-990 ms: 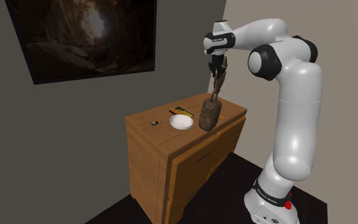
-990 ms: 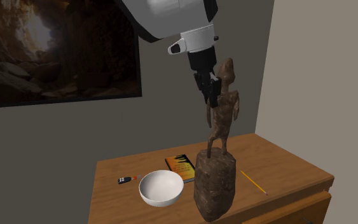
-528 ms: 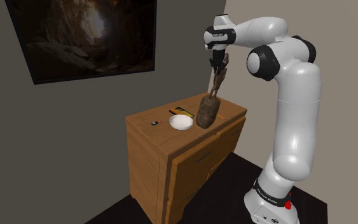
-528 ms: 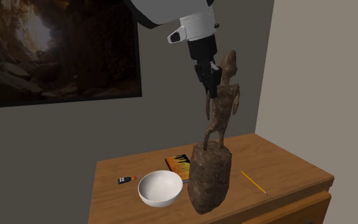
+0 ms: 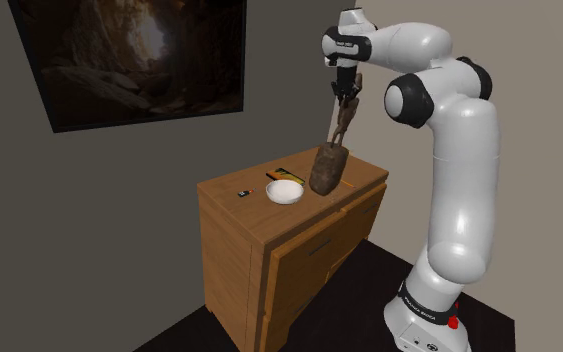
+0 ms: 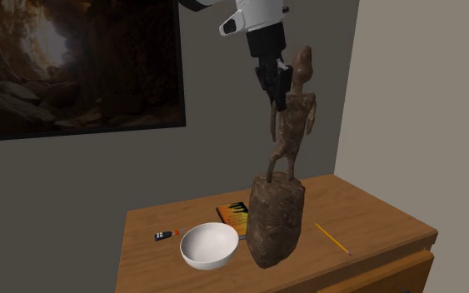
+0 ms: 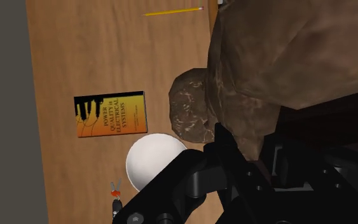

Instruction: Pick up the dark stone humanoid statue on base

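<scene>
The statue (image 6: 291, 125) hangs with its long axis close to upright, head up and base down. It leans so that the head sits toward the second exterior view's right and the heavy base (image 6: 276, 220) swings toward the left. It is mottled brown and rough like stone: a thin humanoid with a knobbly head and spindly legs, planted on a bulky rounded block. The black jaws are clamped on it about the neck and shoulders, gripping from the side nearer the wall painting (image 6: 57, 58). The block is low over the wooden dresser (image 6: 374, 220), near the middle of its top; whether it clears the wood I can't quite tell. It is beside a smooth white bowl (image 6: 210, 245) and hides a corner of an orange-covered book (image 6: 232, 214). A yellow pencil (image 6: 331, 238) lies on its other side. Beside the bowl sits a small black thing with a red tip (image 6: 166, 235), too small to name. The white arm (image 5: 459, 180) is cut off at the second exterior view's top.
</scene>
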{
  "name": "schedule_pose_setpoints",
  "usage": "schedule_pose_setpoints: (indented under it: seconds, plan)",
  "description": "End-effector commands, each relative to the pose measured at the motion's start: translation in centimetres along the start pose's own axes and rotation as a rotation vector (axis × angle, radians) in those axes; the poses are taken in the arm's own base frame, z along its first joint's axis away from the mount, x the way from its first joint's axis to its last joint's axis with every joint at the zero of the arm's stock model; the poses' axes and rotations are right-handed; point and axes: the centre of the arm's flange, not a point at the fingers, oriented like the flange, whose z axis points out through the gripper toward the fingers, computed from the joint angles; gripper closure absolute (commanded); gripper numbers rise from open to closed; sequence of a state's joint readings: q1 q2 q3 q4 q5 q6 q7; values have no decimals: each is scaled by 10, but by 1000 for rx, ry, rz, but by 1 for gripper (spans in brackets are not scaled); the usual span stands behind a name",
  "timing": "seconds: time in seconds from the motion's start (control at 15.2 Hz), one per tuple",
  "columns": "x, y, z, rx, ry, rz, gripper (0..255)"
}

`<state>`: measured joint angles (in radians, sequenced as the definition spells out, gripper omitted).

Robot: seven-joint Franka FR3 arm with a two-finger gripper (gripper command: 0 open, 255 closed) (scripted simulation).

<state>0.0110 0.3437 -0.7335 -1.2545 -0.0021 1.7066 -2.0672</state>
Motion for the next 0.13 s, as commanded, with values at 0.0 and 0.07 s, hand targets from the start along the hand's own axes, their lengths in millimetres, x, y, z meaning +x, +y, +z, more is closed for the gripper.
schedule_pose_setpoints:
  seconds: [0.0,0.07]
  plan:
    - [-3,0,-8,-5,-2,1,255]
    - [-3,0,-8,-5,-2,1,255]
